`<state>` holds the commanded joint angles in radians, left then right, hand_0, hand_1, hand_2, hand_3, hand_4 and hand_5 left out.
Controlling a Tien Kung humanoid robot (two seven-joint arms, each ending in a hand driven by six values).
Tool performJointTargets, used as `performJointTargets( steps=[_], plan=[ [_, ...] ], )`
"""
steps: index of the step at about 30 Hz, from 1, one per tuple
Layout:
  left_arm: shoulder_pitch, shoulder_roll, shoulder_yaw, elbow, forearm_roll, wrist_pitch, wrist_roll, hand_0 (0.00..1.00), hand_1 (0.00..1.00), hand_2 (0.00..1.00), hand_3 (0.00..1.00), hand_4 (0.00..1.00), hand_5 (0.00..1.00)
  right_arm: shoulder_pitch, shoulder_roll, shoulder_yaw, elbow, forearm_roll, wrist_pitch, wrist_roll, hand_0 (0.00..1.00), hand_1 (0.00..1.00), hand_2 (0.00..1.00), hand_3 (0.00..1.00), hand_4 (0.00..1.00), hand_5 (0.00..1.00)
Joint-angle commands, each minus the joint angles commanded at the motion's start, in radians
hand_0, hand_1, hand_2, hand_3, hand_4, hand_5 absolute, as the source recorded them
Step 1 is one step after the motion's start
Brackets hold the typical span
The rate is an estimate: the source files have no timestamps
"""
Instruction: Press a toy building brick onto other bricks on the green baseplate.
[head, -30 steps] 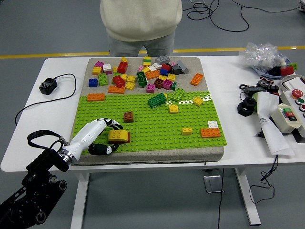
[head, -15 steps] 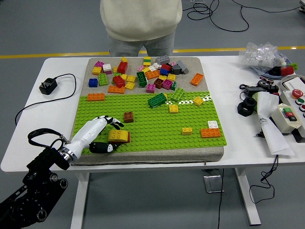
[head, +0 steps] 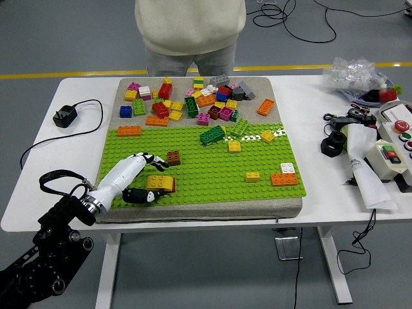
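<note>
One brown brick (head: 173,158) just beyond left hand (head: 132,178)

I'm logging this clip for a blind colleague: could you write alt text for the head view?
The robot's white left hand rests open on the green studded baseplate, fingers beside a yellow-and-red brick stack and a small brown brick. Loose multicoloured bricks lie on the grey mat beyond, before a person in a cream sweater.

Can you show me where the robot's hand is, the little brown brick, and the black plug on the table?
left hand (head: 132,177): head view, on the white back of the hand.
brown brick (head: 174,158): head view, on its studded top.
black plug (head: 65,116): head view, on the middle of its body.
</note>
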<state>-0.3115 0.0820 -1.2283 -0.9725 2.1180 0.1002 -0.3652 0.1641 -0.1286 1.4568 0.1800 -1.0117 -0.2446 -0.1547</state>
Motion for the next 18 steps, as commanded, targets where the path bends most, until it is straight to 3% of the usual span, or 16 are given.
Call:
performJointTargets(
  steps=[18],
  plan=[
    [-0.008, -0.006, 0.006, 0.010, -0.006, -0.001, -0.001, 0.915, 0.768, 0.614, 0.653, 0.847, 0.085, -0.002, 0.001, -0.001, 0.000, -0.002, 0.001, 0.000, 0.802, 0.731, 0.755, 0.742, 0.998, 0.667]
  ],
)
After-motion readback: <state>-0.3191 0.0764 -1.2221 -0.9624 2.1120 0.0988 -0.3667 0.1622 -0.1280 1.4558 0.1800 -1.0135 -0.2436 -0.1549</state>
